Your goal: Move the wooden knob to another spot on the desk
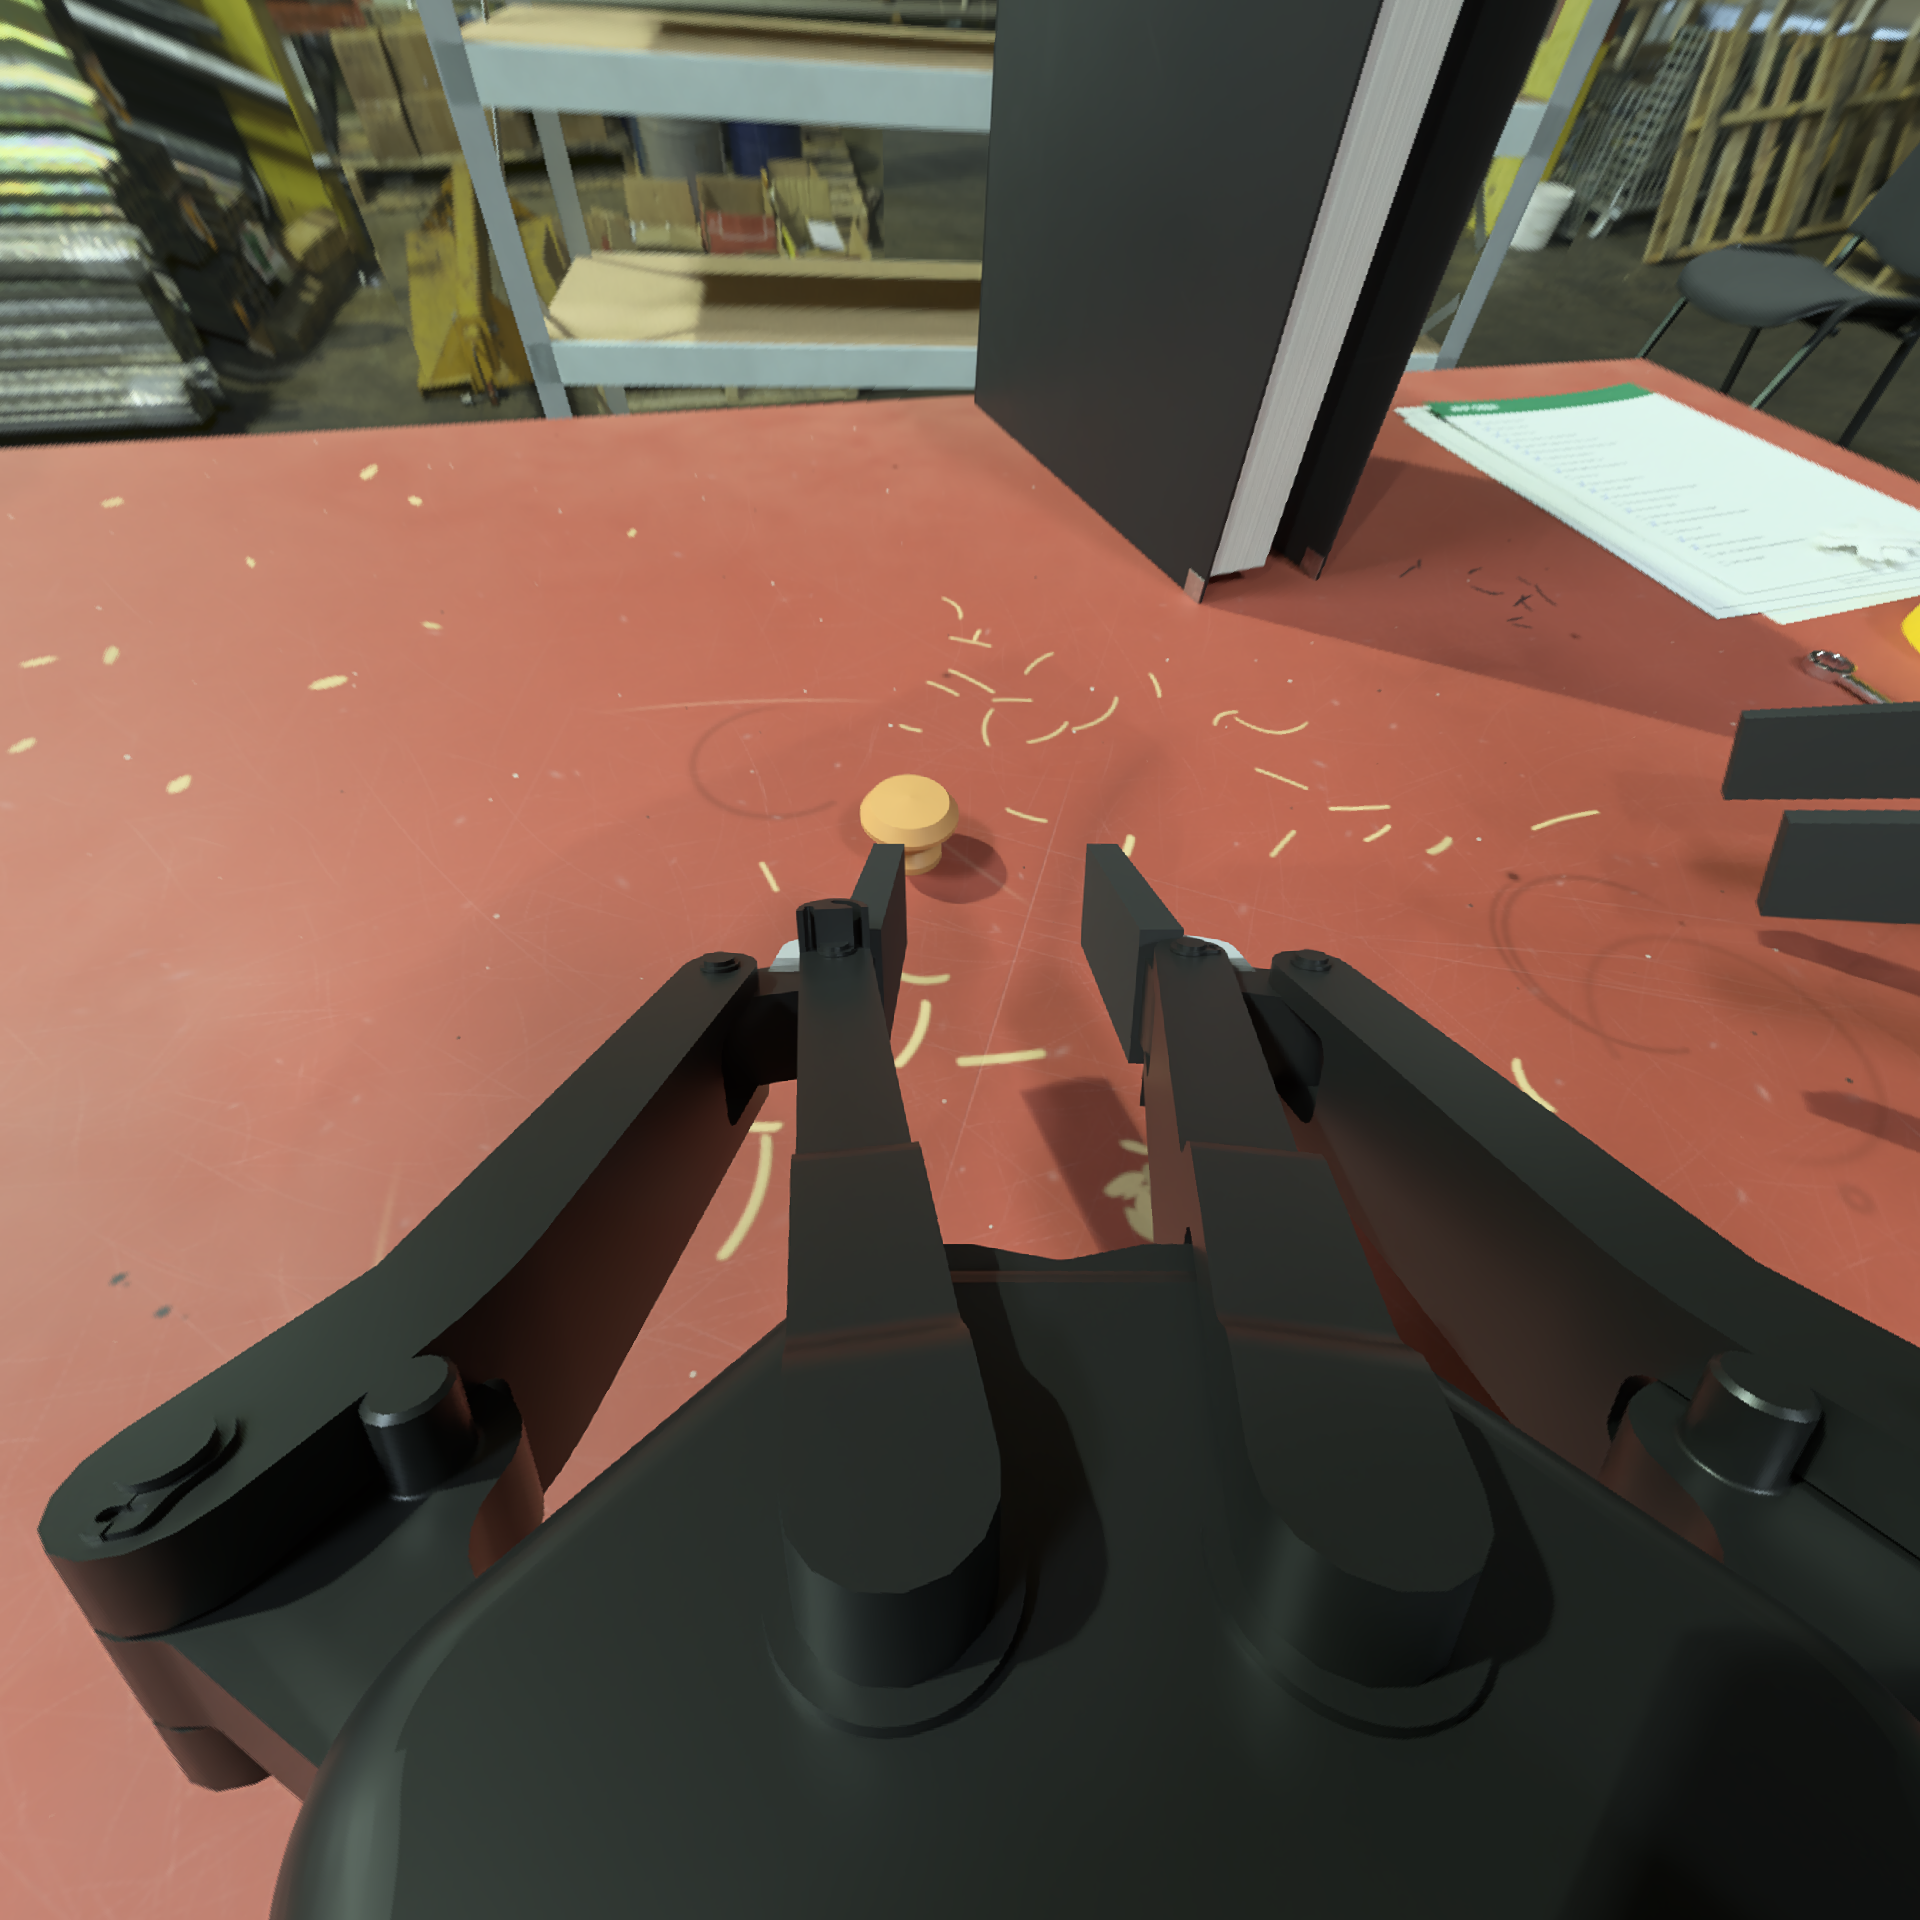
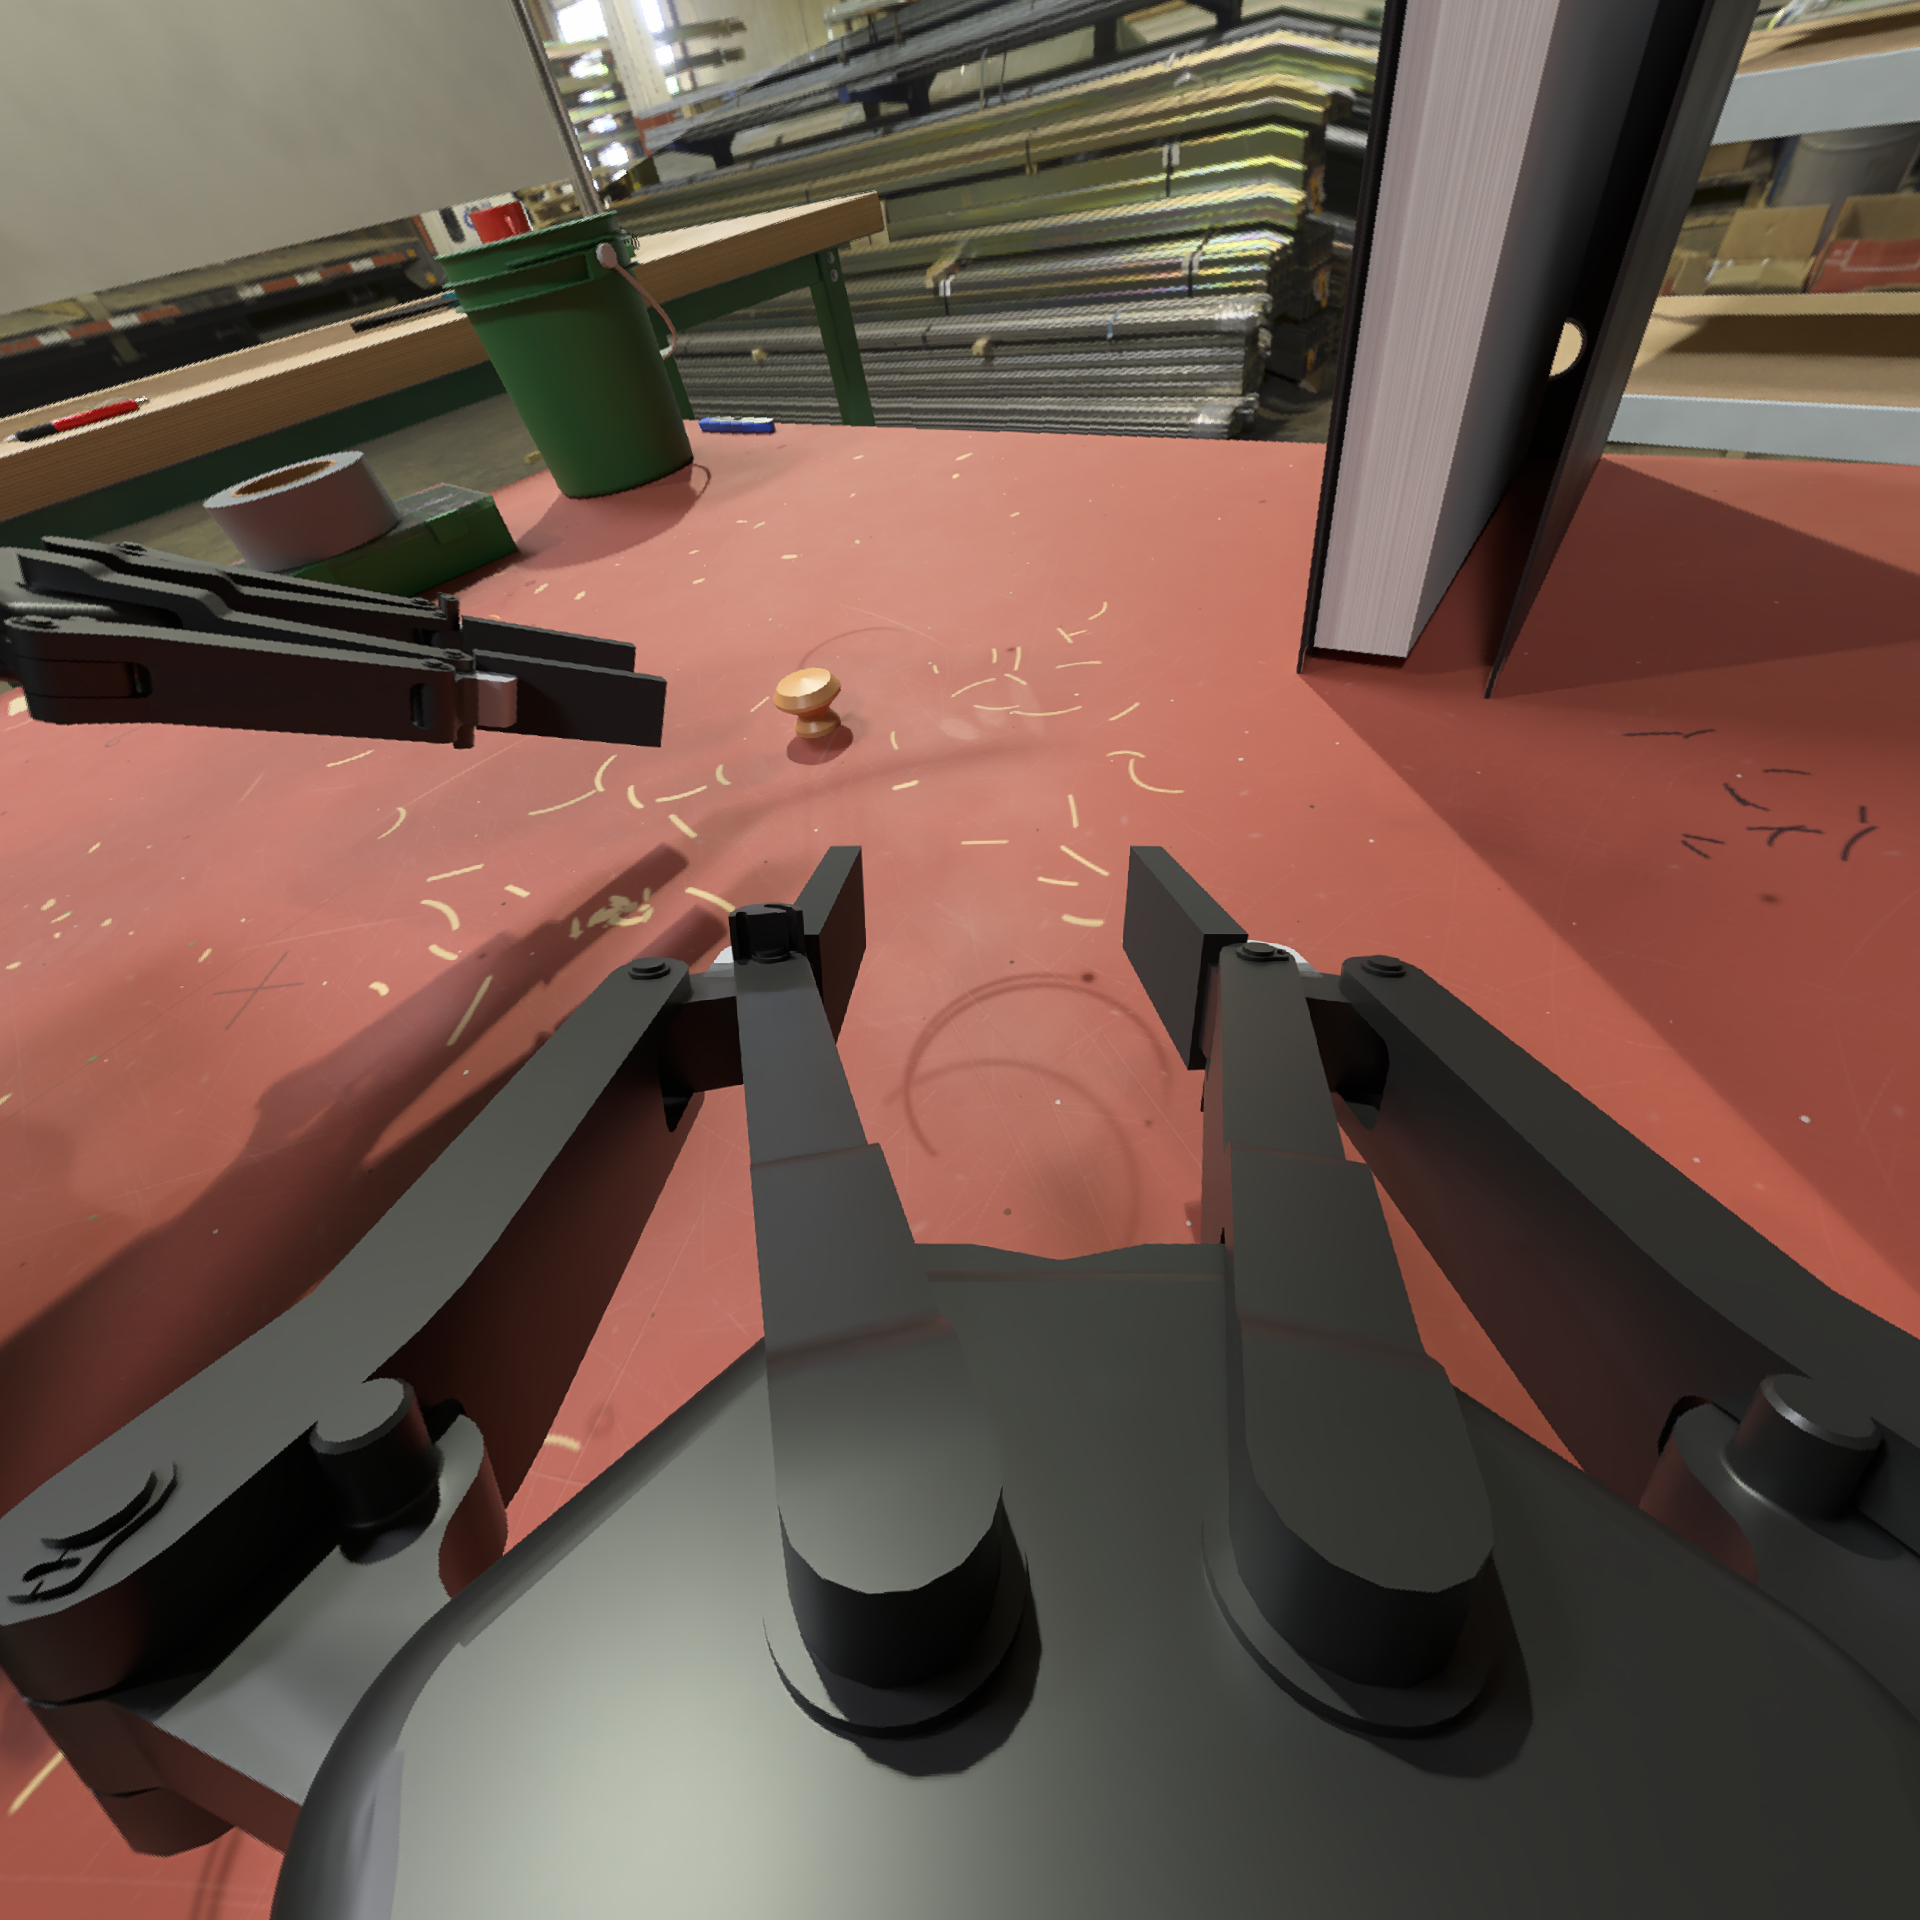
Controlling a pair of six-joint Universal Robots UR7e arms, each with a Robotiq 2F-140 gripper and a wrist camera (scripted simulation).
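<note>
The wooden knob (image 1: 906, 817) is a small light-tan mushroom-shaped piece standing on its stem on the red desk (image 1: 416, 935). My left gripper (image 1: 995, 883) is open and empty, hovering just short of the knob, which lies ahead and slightly left of the gap; the left fingertip (image 1: 883, 883) overlaps its stem in the view. In the right wrist view the knob (image 2: 808, 700) stands further ahead, with the left gripper (image 2: 623, 691) reaching in from the left, close beside it. My right gripper (image 2: 995, 894) is open and empty above the desk.
A tall black book (image 1: 1195, 281) stands upright behind the knob and also shows in the right wrist view (image 2: 1455, 343). Printed sheets (image 1: 1683, 499) lie at the right. A green bucket (image 2: 582, 353), a tape roll (image 2: 301, 514) and a green box stand at the far left. Wood shavings litter the desk.
</note>
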